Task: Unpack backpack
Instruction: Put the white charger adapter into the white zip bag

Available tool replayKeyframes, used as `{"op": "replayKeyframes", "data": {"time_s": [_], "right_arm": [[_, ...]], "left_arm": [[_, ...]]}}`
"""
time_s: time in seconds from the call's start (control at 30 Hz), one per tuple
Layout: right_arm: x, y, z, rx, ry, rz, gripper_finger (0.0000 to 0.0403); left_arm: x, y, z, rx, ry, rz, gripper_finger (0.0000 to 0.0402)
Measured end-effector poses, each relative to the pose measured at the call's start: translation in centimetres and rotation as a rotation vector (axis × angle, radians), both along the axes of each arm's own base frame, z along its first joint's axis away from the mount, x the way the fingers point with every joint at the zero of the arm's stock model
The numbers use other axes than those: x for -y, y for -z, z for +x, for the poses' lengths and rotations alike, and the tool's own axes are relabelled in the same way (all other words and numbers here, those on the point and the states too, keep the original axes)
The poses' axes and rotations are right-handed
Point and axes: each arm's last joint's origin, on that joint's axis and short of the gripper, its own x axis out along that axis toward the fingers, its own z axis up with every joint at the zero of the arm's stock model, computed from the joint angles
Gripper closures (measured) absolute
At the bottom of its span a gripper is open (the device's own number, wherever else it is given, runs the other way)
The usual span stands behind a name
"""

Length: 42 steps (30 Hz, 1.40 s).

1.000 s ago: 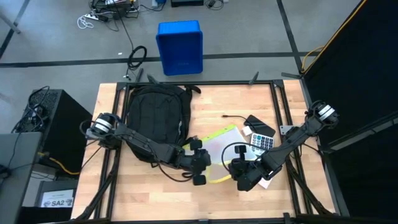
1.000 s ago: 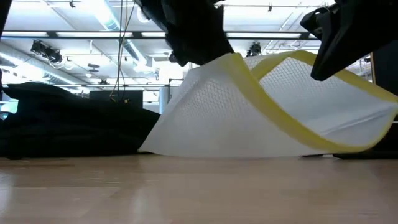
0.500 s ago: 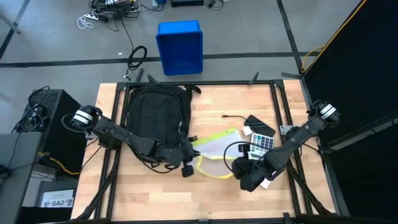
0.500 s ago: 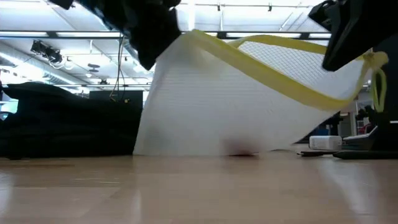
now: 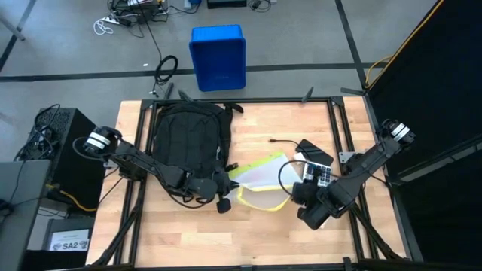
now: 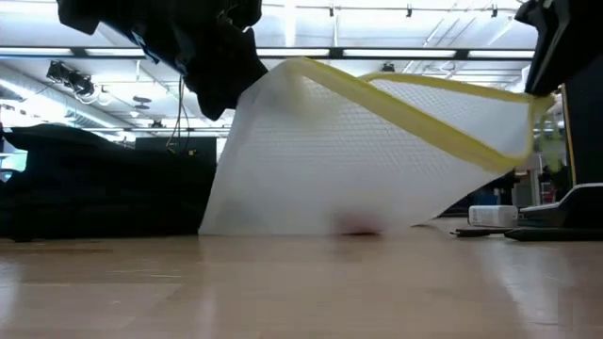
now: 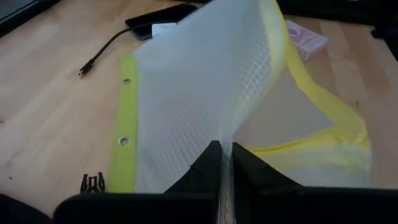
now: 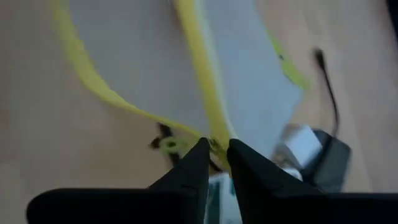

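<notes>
Black fabric backpack (image 5: pixel 189 140) lies slumped at the counter's (image 5: pixel 263 232) far left, looking soft and floppy, best taken by a strap, while both end effectors, left (image 7: pixel 222 163) and right (image 8: pixel 215 155), pinch a light, limp white mesh pouch (image 5: pixel 263 176), the left by the mesh and the right by its yellow edging.

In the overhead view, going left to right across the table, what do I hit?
Backpack → left gripper → yellow-edged mesh pouch → right gripper → calculator.
</notes>
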Motion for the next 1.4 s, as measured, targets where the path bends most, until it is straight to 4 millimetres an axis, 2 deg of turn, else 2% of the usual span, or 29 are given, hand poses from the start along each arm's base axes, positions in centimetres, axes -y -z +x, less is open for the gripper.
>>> {"op": "replayKeyframes", "data": {"time_s": [0.27, 0.43, 0.63, 0.83, 1.03, 1.17, 1.27, 1.4], "right_arm": [[0.4, -0.3, -0.5, -0.004, 0.034, -0.023, 0.0331], [0.9, -1.1, -0.6, 0.054, 0.157, 0.0, 0.0316], [2.1, -1.8, -0.7, 0.03, 0.217, -0.078, 0.0308], [5.6, -0.6, 0.5, -0.056, 0.358, -0.095, 0.0288], [9.7, 2.2, 1.7, -0.203, 0.336, -0.12, 0.0244], [12.0, 3.8, 2.3, -0.252, 0.276, 0.002, 0.0227], [13.6, 4.4, 2.5, -0.193, 0.247, 0.125, 0.0224], [16.2, 4.8, 1.3, -0.131, 0.312, 0.211, 0.0228]], "left_arm": [[-0.2, 0.3, -0.2, -0.038, -0.009, 0.007, 0.0402], [0.6, -0.2, 0.0, 0.032, 0.012, -0.026, 0.0402], [0.8, 0.0, -0.1, 0.014, 0.015, -0.024, 0.0402], [0.8, 0.1, -0.1, 0.011, 0.011, -0.028, 0.0402], [1.0, 0.2, -0.2, 0.005, 0.014, -0.024, 0.0402], [1.0, 0.2, -0.3, -0.003, 0.014, -0.02, 0.0402], [1.0, 0.2, -0.3, -0.003, 0.012, -0.018, 0.0402], [1.0, 0.2, -0.3, -0.002, 0.008, -0.013, 0.0402]]}}
